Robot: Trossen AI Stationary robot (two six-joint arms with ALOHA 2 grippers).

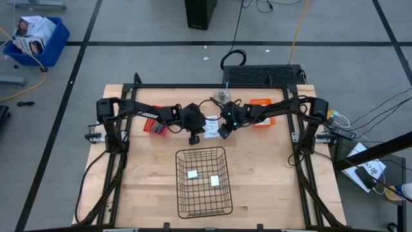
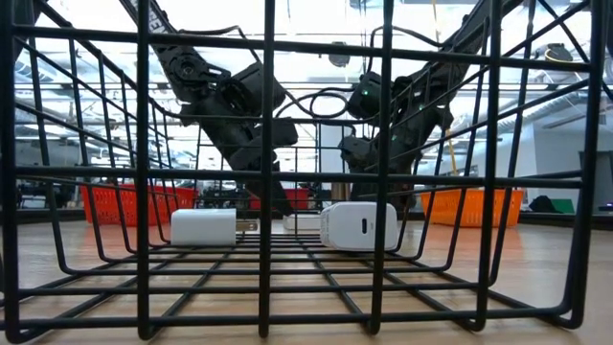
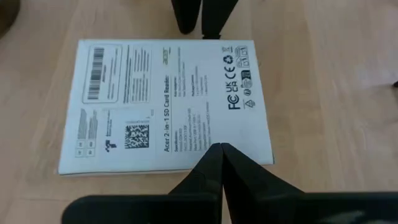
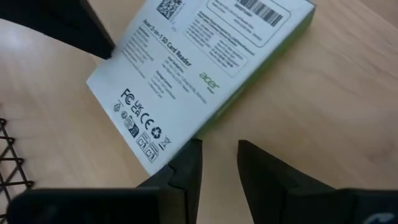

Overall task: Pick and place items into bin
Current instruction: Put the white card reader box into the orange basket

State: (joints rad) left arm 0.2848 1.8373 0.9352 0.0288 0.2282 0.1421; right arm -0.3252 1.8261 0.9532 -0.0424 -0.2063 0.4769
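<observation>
White card packet [image 1: 211, 125] flat on the wooden surface [image 1: 270, 174] behind the wire bin [image 1: 203, 183], left end effector [image 1: 193, 138] closed beside it, right end effector [image 1: 223, 133] slightly parted at its edge, two white blocks [image 1: 192, 174] in the bin

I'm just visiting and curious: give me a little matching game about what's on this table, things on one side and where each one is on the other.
Things:
1. two white blocks
2. white card reader box
3. wire bin
4. orange tray

Places:
A. near side of the table, in the middle
B. far side of the table, beside the right arm
C. inside the bin
D. flat on the wood between the left gripper and right gripper

Pairs: 1-C, 2-D, 3-A, 4-B
</observation>
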